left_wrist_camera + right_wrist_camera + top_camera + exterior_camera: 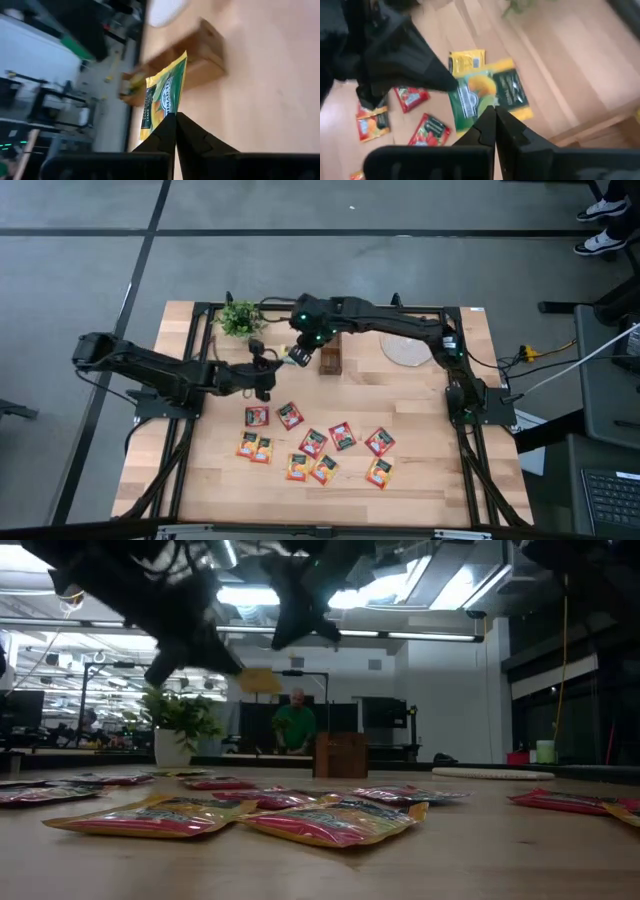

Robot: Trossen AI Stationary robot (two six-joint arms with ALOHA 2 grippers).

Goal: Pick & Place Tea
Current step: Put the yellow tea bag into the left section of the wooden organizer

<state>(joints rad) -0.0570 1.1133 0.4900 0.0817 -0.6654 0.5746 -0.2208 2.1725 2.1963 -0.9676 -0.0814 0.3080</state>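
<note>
Several tea sachets (315, 445) in red, orange and yellow lie flat on the wooden table's near half. My left gripper (175, 117) reaches in from the left (270, 367) and is shut on a yellow-green sachet (162, 97), which also shows yellow in the low view (258, 680). My right gripper (495, 112) reaches over from the far right (300, 352) and is shut close to the same sachet (487, 92). The sachet is in the air, between the two grippers, beside a small wooden box (330, 360). My left gripper pinches the yellow-green sachet by its nearest corner (168, 113) between its two fingertips. The sachet stands out past the fingers on edge, tilted, lifted clear of the table. My right gripper has its two shut fingertips close to the same sachet, slanting down from above.
The wooden box (340, 755) stands at the table's middle, toward the far side. A potted plant (240, 318) is at the far left, a round pale mat (407, 348) at the far right. A person (297, 725) stands in the room beyond.
</note>
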